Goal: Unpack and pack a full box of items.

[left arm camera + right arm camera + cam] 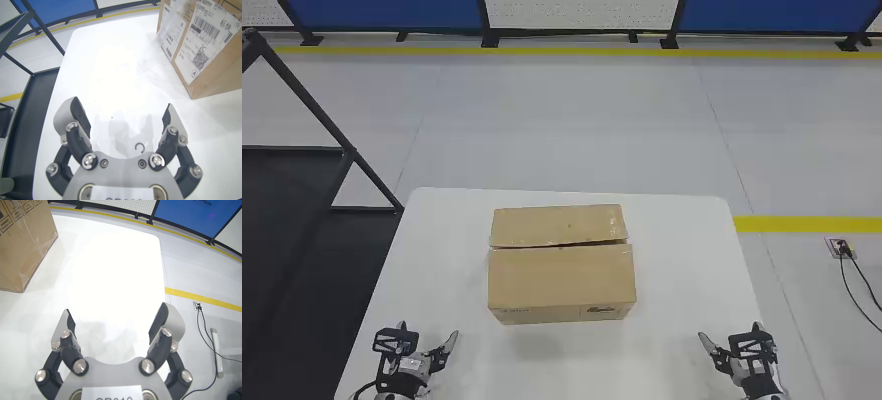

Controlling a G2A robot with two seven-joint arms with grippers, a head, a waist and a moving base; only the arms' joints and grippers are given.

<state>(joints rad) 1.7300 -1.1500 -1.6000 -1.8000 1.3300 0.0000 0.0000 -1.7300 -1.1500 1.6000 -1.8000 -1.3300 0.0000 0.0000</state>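
A brown cardboard box (560,263) with its top flaps folded shut stands in the middle of the white table (682,260). Its side with white shipping labels faces the left wrist view (198,41); a plain printed side shows in the right wrist view (20,243). My left gripper (417,350) hovers open at the table's near left corner, nothing between its fingers (121,113). At the near right corner my right gripper (737,345) is also open and empty (117,321). Both grippers are well apart from the box.
A dark metal frame and platform (302,200) stand off the table's left side. On the floor to the right are a socket with a black cable (842,250) and yellow tape lines (807,224). Blue partition panels (382,12) line the back.
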